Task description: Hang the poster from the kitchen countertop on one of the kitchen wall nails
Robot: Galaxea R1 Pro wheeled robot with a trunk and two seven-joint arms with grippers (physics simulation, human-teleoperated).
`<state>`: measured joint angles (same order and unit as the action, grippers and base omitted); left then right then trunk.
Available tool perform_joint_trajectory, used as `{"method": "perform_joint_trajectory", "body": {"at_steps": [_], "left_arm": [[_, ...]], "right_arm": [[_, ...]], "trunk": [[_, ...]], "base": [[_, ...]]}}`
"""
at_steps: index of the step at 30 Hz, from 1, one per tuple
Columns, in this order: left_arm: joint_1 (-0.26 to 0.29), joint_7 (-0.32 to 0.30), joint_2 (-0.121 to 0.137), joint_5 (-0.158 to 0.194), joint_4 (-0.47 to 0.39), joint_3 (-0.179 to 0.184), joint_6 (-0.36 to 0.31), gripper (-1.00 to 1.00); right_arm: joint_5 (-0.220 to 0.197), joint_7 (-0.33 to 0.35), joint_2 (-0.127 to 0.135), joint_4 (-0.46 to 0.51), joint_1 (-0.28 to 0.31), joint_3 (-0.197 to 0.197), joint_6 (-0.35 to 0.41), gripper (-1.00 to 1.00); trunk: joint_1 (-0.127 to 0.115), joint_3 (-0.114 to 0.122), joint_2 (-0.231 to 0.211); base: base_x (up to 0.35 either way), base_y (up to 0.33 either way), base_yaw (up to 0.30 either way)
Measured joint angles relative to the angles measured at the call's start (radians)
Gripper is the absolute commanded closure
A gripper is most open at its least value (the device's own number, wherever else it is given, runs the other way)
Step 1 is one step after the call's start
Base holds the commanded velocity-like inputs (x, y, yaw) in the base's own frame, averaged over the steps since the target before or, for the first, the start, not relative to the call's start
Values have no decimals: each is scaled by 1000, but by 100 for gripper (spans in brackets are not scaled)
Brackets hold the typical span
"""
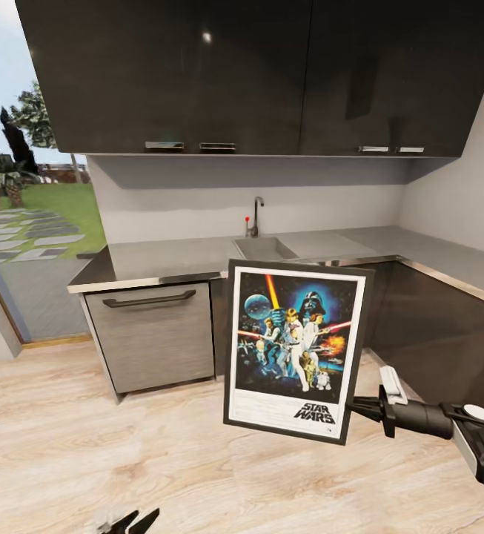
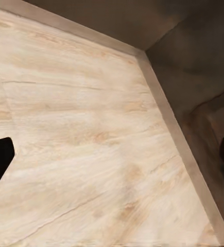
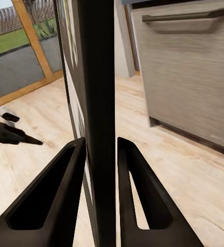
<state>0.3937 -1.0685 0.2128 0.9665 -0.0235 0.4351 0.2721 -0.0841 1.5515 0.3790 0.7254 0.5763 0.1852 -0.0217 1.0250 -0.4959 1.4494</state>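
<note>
The right claw (image 3: 100,154) is clamped on the poster (image 1: 295,348) at its lower right edge, holding it upright in front of the counter (image 1: 190,259), below the sink (image 1: 265,247). Legible text: "STAR WARS". The left claw (image 1: 134,521) has its fingers parted.

A home kitchen: beyond the right gripper (image 1: 356,406) stand a long grey L-shaped countertop (image 1: 167,259), chrome tap (image 1: 256,215), and glossy black wall cabinets (image 1: 256,74).

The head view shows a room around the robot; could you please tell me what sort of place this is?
Most likely a home kitchen: a grey countertop with an inset sink and chrome tap, and dark wall cabinets above.
</note>
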Motion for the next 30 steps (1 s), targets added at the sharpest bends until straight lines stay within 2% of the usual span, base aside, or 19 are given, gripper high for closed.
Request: {"method": "perform_joint_trajectory", "body": {"at_steps": [2,6,9,18,26,30], "left_arm": [[-41,9,29,27,0,0,4,-100],[-64,11,40,91,0,1,6,-100],[-71,12,43,112,0,2,7,-100],[-75,12,42,126,0,4,7,-100],[-75,20,41,127,-1,6,6,-100],[-75,57,40,126,-1,8,6,-100]], "right_arm": [[0,0,-2,-2,0,-1,0,100],[0,0,-4,-2,0,-1,-1,100],[0,-1,-6,-3,0,-2,0,100],[0,-4,-8,-4,0,-2,1,100],[-1,-12,-8,-6,0,-2,1,100],[-3,-14,-8,-12,-1,-2,1,100]], "trunk": [[0,0,0],[0,0,0],[0,0,0],[0,0,0],[-31,25,-56],[-46,38,-84]], "base": [[0,0,30],[0,0,109],[0,0,209],[0,0,266],[0,0,108],[0,0,11]]}}
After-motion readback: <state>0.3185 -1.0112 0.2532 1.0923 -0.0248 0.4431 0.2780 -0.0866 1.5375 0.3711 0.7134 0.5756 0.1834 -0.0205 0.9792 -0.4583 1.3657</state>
